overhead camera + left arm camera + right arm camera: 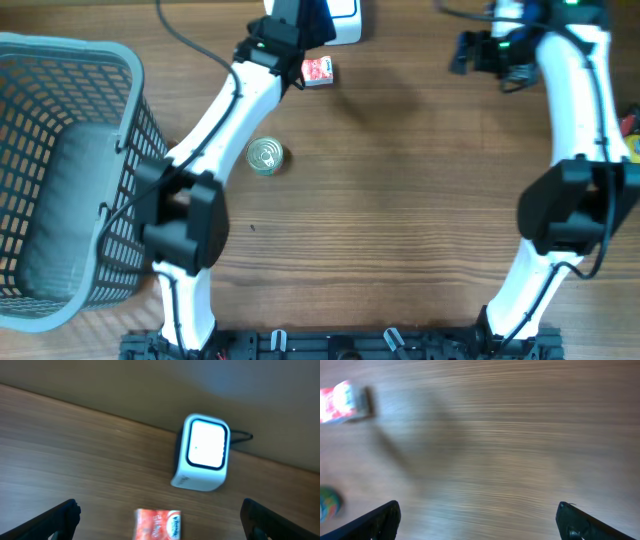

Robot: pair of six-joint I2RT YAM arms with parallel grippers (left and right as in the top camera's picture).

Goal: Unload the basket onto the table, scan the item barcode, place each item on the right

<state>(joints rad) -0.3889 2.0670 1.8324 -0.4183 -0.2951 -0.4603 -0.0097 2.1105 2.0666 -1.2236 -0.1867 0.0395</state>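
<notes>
Finds the left gripper [160, 517] spread wide and empty above the red packet [158, 524], lying flat on the wooden table [400, 200] just in front of the white scanner [202, 452], not touching it. Sees the right gripper [477, 522] likewise spread and empty, well off to the right. Notes a tin can [265, 156] near the grey basket [60, 180].

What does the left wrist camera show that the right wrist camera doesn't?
Only the left wrist view shows the white scanner, its window lit, with its cable behind it. Only the right wrist view shows a blurred edge of the can at lower left. Both show the red packet lying on the wooden table.
</notes>
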